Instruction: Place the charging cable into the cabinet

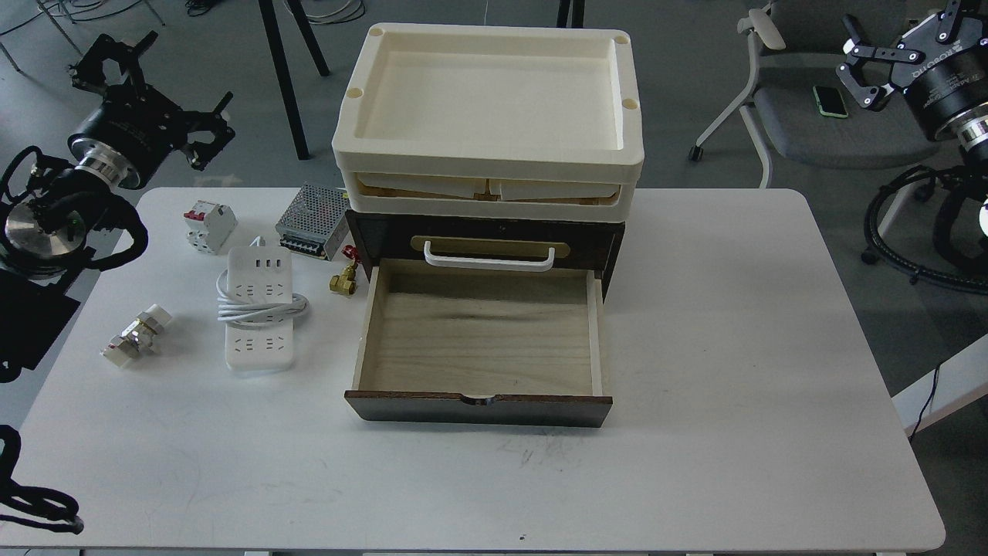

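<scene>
Head view: your charging cable (258, 318) lay flat on the desk (733, 347), just left of the cabinet (478, 405), whose lower drawer stood pulled out. Left pincer (116, 58) and right pincer (888, 58) hung off-desk, holding nothing; both wide open.

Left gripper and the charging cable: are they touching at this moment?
Apart. The head view shows the left gripper raised beyond the table edge, while the charging cable lies flat on the table.

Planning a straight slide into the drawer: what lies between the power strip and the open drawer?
Head view: bare table between power strip and open drawer; brass fitting sits just behind.
</scene>
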You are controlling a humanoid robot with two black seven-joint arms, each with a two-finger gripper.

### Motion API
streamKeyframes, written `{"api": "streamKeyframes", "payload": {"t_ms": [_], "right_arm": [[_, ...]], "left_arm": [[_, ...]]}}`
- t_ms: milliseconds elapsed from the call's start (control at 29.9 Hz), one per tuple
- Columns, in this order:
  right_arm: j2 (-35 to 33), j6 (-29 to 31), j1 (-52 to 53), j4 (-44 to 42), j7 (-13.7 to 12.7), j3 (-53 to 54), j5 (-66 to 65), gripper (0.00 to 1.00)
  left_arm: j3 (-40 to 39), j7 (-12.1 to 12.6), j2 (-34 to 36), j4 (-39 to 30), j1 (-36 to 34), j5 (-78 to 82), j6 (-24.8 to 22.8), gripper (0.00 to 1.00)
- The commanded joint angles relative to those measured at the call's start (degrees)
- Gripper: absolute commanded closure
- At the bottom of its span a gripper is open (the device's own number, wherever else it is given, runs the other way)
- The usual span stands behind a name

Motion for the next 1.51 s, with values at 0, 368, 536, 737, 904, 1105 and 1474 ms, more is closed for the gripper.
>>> {"api": "streamKeyframes", "payload": {"t_ms": [0,368,536,737,904,1105,1474], "right_arm": [[0.3,0.0,-0.7,0.2,0.1,0.3,-0.2,0.00],[-0.8,0.0,-1.6,0.3,0.1,0.9,-0.1,0.00],[-0.8,0.0,-1.6,0.5,0.1,1.6,-0.1,0.00],[-1.6,0.0,-1.8,0.6,0.1,2.2,-0.1,0.00],[-3.6,0.0,-2.2,0.8,0.2,3.0,0.1,0.00],[-7.7,0.0,-4.6,2.7,0.3,4.6,2.7,0.00],[-8.5,0.0,-9.5,10.9,-0.2,2.4,4.3,0.00]], "left_arm": [[-2.8,-0.5,-0.5,0.1,0.2,-0.1,0.0,0.00],[-8.0,-1.5,-1.3,10.2,-0.1,-0.9,0.0,0.00],[-9.2,-7.3,-1.8,9.8,-0.1,-1.1,0.0,0.00],[-8.2,-13.5,4.6,-2.6,2.3,-0.6,0.0,0.02],[-6.5,-13.9,18.8,-18.0,5.6,10.3,0.0,0.01],[-10.3,-14.0,29.4,-30.8,5.7,42.5,0.0,0.01],[-11.0,-14.0,29.5,-51.1,7.2,110.1,0.0,0.02]]}}
